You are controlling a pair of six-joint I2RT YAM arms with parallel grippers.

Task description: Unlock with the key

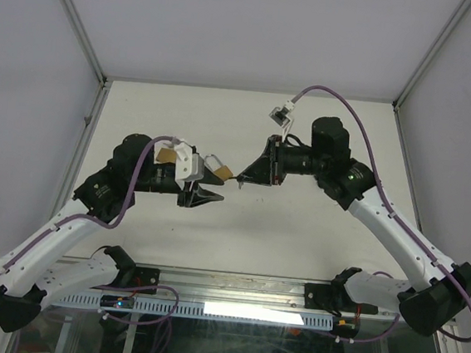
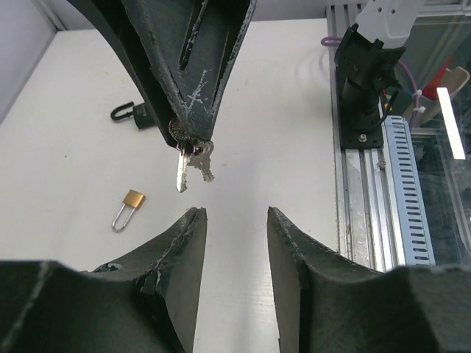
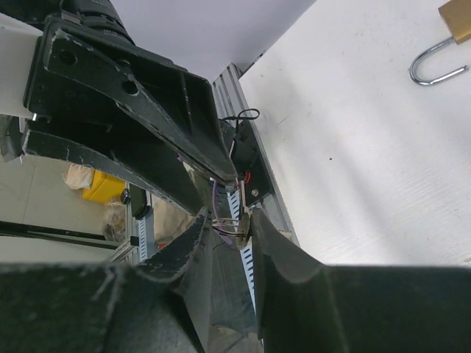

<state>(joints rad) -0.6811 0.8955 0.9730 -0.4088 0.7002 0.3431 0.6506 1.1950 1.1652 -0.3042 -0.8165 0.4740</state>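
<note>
My right gripper (image 1: pixel 242 177) is shut on a ring of silver keys (image 2: pixel 188 163), which hang from its tips in the left wrist view; the ring (image 3: pixel 237 226) shows pinched between its fingers in the right wrist view. A brass padlock (image 1: pixel 216 167) with a silver shackle lies on the white table just beyond my left gripper; it also shows in the left wrist view (image 2: pixel 129 204) and the right wrist view (image 3: pixel 450 35). My left gripper (image 1: pixel 204 195) is open and empty, its tips facing the right gripper's, below the hanging keys.
A black padlock (image 2: pixel 133 115) lies on the table behind the right gripper. The right arm's base (image 2: pixel 362 70) and the metal rail (image 2: pixel 364 191) run along the near table edge. A brass-coloured item (image 1: pixel 167 155) sits by the left wrist.
</note>
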